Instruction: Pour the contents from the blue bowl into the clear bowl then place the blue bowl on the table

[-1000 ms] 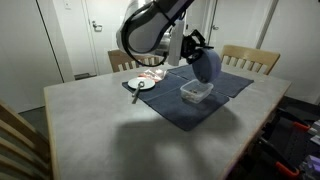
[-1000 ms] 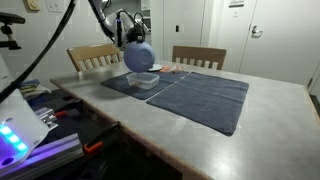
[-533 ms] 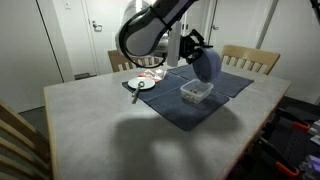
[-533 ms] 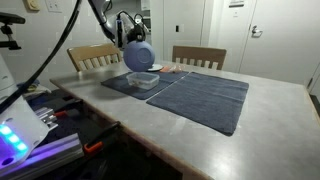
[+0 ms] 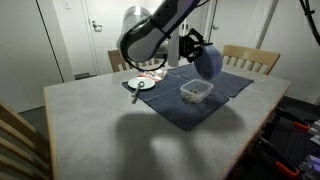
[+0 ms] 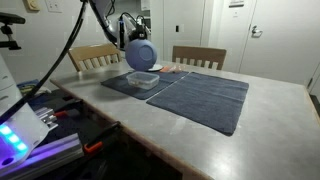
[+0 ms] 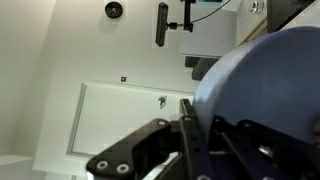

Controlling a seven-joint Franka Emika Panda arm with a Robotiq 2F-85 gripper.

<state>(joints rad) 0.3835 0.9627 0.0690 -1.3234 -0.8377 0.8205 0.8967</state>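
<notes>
My gripper [image 5: 193, 48] is shut on the rim of the blue bowl [image 5: 209, 64] and holds it tipped on its side above the clear bowl [image 5: 196, 92]. In both exterior views the blue bowl [image 6: 140, 54] hangs just over the clear bowl [image 6: 144, 80], which sits on the dark blue cloth [image 5: 200, 100] on the table [image 5: 100, 130]. In the wrist view the blue bowl [image 7: 265, 80] fills the right side, clamped between my gripper's fingers [image 7: 200, 140]. The clear bowl's contents cannot be made out.
A white plate [image 5: 139, 85] with a dark utensil lies near the cloth's far corner. Wooden chairs [image 5: 250, 60] stand at the table's sides. The cloth [image 6: 195, 95] spreads over much of the tabletop. A door and a wall show in the wrist view.
The blue bowl has risen slightly and moved a little, still tipped over the clear bowl. Nothing else has moved.
</notes>
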